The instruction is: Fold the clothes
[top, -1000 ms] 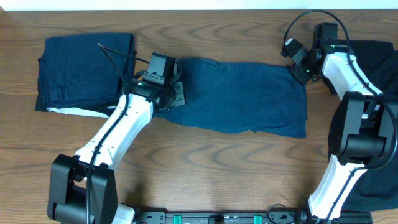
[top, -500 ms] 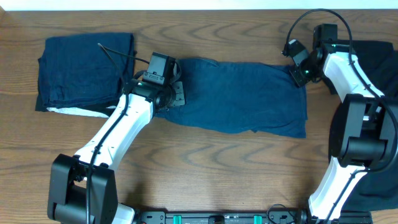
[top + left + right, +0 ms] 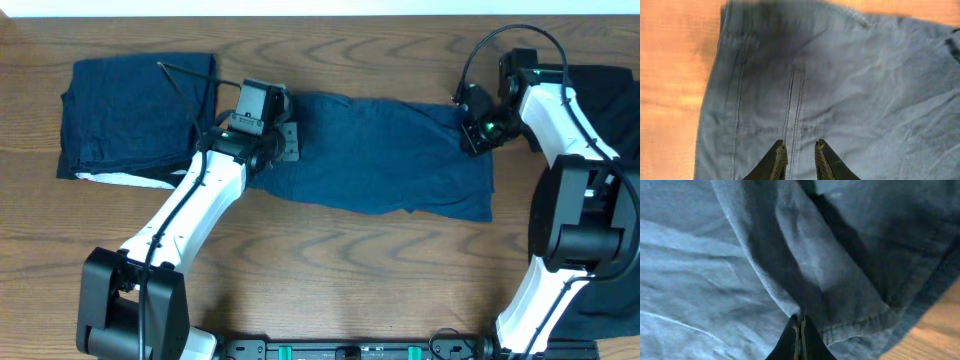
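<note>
A navy denim-like garment [image 3: 390, 155] of the clothes lies spread across the table's middle. My left gripper [image 3: 288, 142] hovers over its left end. In the left wrist view its jaws [image 3: 800, 147] stand a narrow gap apart, with a stitched seam [image 3: 794, 100] running flat between them. My right gripper [image 3: 470, 135] is at the garment's far right corner. In the right wrist view it [image 3: 800, 325] is shut on a raised fold of the navy cloth [image 3: 805, 265] beside the hem.
A folded navy pile [image 3: 135, 115] sits at the far left. Black clothes [image 3: 610, 85] lie at the right edge, partly under the right arm. A thin black cable [image 3: 185, 75] crosses the pile toward the left wrist. Bare wood [image 3: 380, 270] runs along the front.
The right gripper slid toward the near side onto the garment's corner and closed on the cloth. The left gripper edged slightly toward the far side.
</note>
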